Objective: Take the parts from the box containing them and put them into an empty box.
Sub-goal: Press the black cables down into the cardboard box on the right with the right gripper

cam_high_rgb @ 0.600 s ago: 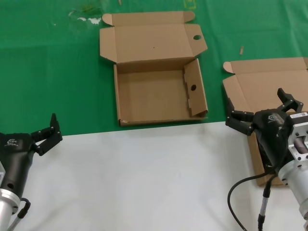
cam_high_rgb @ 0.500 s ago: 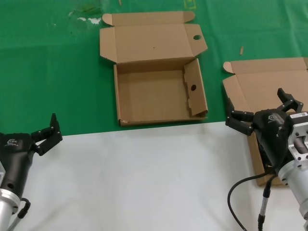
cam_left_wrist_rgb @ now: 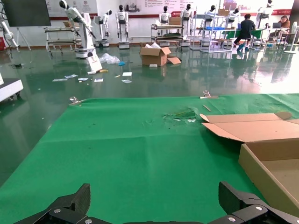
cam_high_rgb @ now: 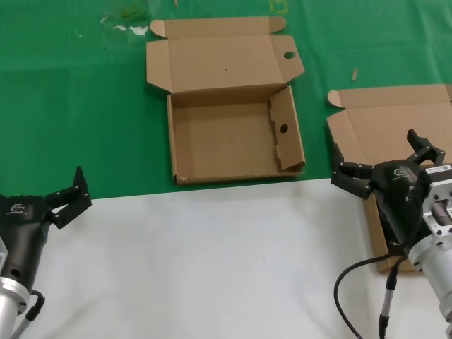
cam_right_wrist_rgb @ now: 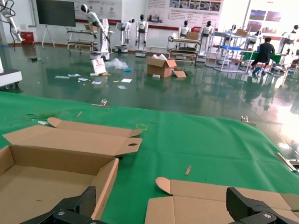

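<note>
Pick step, nothing held: my right claw (cam_high_rgb: 385, 168) hovers spread over the lidded brown cardboard box (cam_high_rgb: 395, 120); next I descend for cords. Left claw (cam_high_rgb: 68, 196) idle, spread.

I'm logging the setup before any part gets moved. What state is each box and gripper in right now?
empty box: lid open, nothing inside.
box containing the parts: lid open, interior hidden behind the right arm.
left gripper: open, holding nothing, at the near left over the white surface.
right gripper: open, holding nothing, over the box on the right.
</note>
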{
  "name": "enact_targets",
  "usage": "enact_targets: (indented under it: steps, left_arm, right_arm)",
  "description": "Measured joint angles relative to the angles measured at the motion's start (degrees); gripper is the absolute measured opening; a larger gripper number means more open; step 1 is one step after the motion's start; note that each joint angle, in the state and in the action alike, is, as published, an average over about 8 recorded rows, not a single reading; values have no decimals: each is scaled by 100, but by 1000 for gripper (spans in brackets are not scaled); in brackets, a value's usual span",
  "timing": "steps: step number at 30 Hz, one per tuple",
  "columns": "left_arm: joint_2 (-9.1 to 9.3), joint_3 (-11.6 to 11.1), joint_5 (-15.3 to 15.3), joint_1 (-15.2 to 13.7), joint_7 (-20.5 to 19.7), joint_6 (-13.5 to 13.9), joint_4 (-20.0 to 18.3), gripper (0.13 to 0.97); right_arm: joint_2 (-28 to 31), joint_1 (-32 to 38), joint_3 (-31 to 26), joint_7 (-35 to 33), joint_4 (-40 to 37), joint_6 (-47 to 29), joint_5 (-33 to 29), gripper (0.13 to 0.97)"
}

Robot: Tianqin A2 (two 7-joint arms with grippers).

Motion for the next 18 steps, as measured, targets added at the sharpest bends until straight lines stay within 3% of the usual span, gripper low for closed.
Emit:
enact_targets:
  steps: [11, 18]
  left_arm:
    - [0, 0, 0, 0, 0, 0, 0, 966]
    - [0, 0, 0, 0, 0, 0, 0, 966]
  right_arm:
    - [15, 15, -34, -15, -4, 39, 1, 966]
    - [435, 147, -598, -466, 127, 668, 343, 966]
